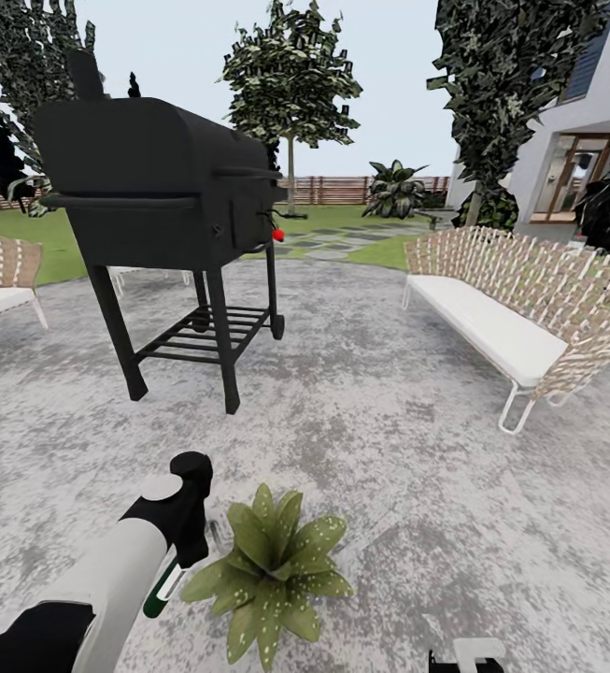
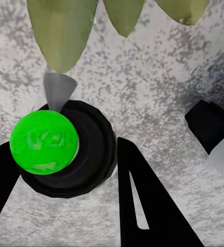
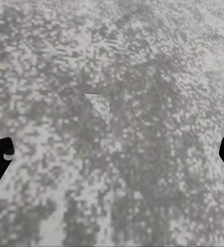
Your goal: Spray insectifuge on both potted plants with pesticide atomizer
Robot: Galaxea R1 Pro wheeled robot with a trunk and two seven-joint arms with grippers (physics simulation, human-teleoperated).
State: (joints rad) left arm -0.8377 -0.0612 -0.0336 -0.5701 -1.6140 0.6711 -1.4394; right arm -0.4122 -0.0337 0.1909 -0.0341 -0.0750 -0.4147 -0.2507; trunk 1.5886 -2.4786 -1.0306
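Left gripper [image 2: 65,206]: its black fingers [image 2: 148,206] stand on either side of the pesticide atomizer [image 2: 55,149], closed against its black body with a bright green round top; a pale grey nozzle tip points toward the leaves.
Atomizer in head view: a green and white part [image 1: 162,591] pokes out beneath the left arm, just beside the plant.
Potted plant [image 1: 272,565]: a low rosette of pointed, speckled green leaves on the grey paved patio [image 1: 389,439]; its pot is hidden by the leaves.
Right gripper [image 3: 112,154]: wide open, holding nothing, over bare paving.
Surroundings: black barbecue grill [image 1: 169,201], white-cushioned wicker sofa [image 1: 519,313], trees, a wooden fence [image 1: 342,190], lawn.
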